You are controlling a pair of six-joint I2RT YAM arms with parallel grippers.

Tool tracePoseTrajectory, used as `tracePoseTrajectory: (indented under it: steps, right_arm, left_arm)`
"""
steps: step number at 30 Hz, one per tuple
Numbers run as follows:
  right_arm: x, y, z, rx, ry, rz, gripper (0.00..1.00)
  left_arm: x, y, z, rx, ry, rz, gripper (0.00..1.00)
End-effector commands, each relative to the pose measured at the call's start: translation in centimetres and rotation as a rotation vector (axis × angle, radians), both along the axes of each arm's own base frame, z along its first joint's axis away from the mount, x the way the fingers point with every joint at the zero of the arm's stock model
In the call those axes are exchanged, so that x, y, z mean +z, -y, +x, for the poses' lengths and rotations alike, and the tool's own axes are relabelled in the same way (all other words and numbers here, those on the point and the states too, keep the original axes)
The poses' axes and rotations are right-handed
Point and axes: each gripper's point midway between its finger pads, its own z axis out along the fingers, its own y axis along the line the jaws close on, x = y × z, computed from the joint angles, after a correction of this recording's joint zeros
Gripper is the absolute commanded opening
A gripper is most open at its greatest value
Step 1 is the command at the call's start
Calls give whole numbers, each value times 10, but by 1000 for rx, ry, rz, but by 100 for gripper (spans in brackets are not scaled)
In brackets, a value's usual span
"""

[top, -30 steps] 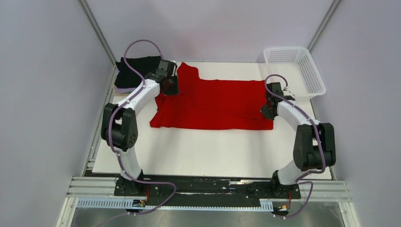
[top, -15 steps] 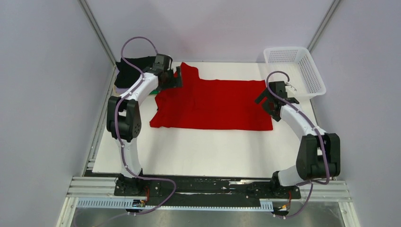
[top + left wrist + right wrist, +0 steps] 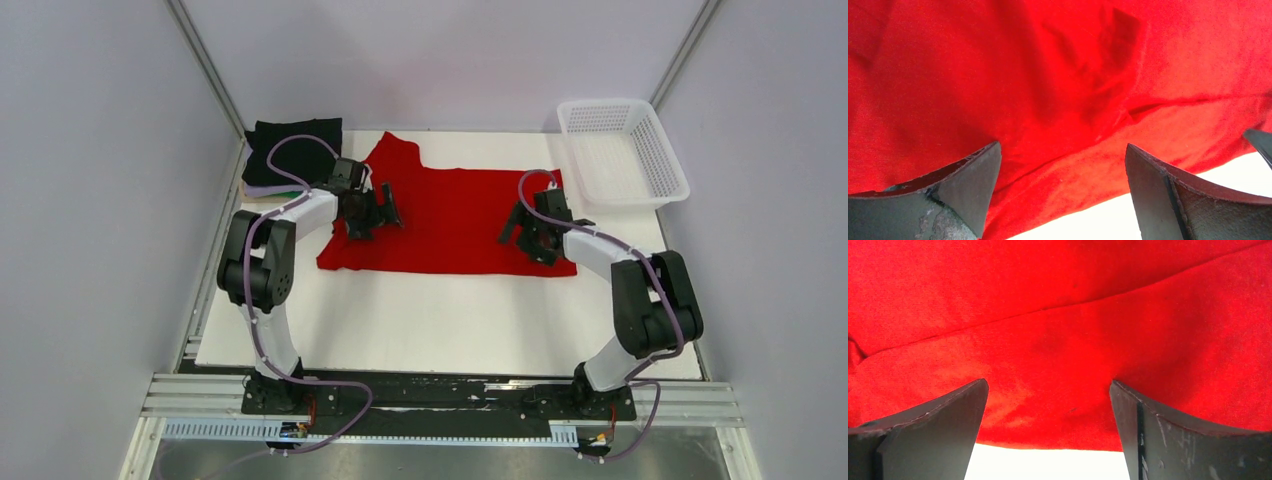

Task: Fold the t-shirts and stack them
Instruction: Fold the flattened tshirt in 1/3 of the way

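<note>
**Red tee spread flat, both grippers open above it**

The red t-shirt (image 3: 450, 210) lies spread on the white table (image 3: 450, 320), centre-rear, with one short sleeve pointing toward the back left. The cloth is a matte, fine knit. It looks mostly smooth from above, and the wrist views show soft ridges and shallow creases.

The left gripper (image 3: 1063, 200) sits over the shirt's left side. Its fingers (image 3: 963, 195) are dark, wedge-shaped and scuffed, and they are spread wide with only cloth showing between them. The shirt's near edge meets bare table just below them.

The right gripper (image 3: 1048, 435) sits over the right side, near the hem. Its jaws are likewise parted and hold nothing. One long diagonal crease crosses the fabric there. Whether either gripper touches the cloth cannot be told.

At the back left corner a black folded shirt (image 3: 292, 145) lies square, with a pale layer (image 3: 260, 189) showing beneath it. A white mesh basket (image 3: 655, 165), rectangular and of plastic lattice, stands at the back right, near the tee.
</note>
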Motion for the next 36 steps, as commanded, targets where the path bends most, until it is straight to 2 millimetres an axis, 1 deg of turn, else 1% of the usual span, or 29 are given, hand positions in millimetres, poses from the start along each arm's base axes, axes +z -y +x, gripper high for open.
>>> tracePoseTrajectory:
  steps: [1, 2, 3, 4, 5, 6, 7, 8, 9, 12, 13, 16, 17, 19, 21, 23, 26, 28, 30, 33, 35, 36]
  right_arm:
    - [-7, -3, -3, 47, 4, -3, 100]
    - [-15, -1, -13, 44, -28, -9, 100]
    - [-20, 1, -22, 39, -58, -11, 100]
    - [-25, 3, -33, 36, -89, -11, 100]
    - [-28, 4, -45, 34, -119, -11, 100]
    - [-29, 5, -55, 31, -144, -8, 100]
    - [-32, 7, -69, 30, -175, -11, 100]
    - [-29, 8, -78, 29, -187, -10, 100]
    - [-29, 9, -91, 29, -221, -14, 100]
    - [-28, 9, -121, 30, -293, -2, 100]
    - [-27, 7, -132, 26, -317, 10, 100]
    - [-28, -8, -162, 50, -380, 84, 100]
    - [-29, -9, -171, 45, -402, 93, 100]
    - [-31, -7, -186, 25, -441, 87, 100]
    - [-33, -5, -195, 8, -462, 82, 100]
    - [-33, -4, -200, 0, -467, 84, 100]
    - [-27, -4, -200, -9, -455, 85, 100]
    - [-23, -5, -202, -11, -455, 92, 100]
    - [-22, -5, -208, -7, -467, 93, 100]
    - [-22, -1, -214, -13, -481, 76, 100]
    - [-21, -2, -215, -15, -483, 85, 100]
    - [-19, -3, -214, -13, -476, 92, 100]
  left_arm:
    - [-17, -7, -18, 31, -48, 13, 100]
    - [-19, -9, -22, 30, -56, 19, 100]
    - [-24, -12, -32, 31, -77, 30, 100]
    - [-26, -14, -37, 29, -88, 35, 100]
    - [-28, -17, -48, 28, -106, 40, 100]
    - [-29, -18, -54, 28, -117, 43, 100]
    - [-29, -20, -65, 23, -132, 46, 100]
    - [-29, -21, -72, 23, -140, 49, 100]
    - [-27, -22, -85, 21, -153, 55, 100]
    - [-23, -26, -116, 23, -167, 77, 100]
    - [-23, -25, -127, 22, -185, 85, 100]
    - [-23, -29, -160, 25, -214, 96, 100]
    - [-23, -27, -170, 27, -232, 98, 100]
    - [-23, -30, -189, 36, -250, 110, 100]
    - [-22, -33, -202, 49, -254, 122, 100]
    - [-22, -37, -207, 66, -237, 132, 100]
    - [-20, -43, -203, 95, -200, 152, 100]
    - [-17, -41, -198, 107, -183, 142, 100]
    - [-15, -38, -196, 113, -173, 123, 100]
    - [-14, -36, -197, 109, -160, 104, 100]
    - [-11, -36, -195, 98, -144, 104, 100]
    - [-6, -34, -191, 93, -133, 98, 100]
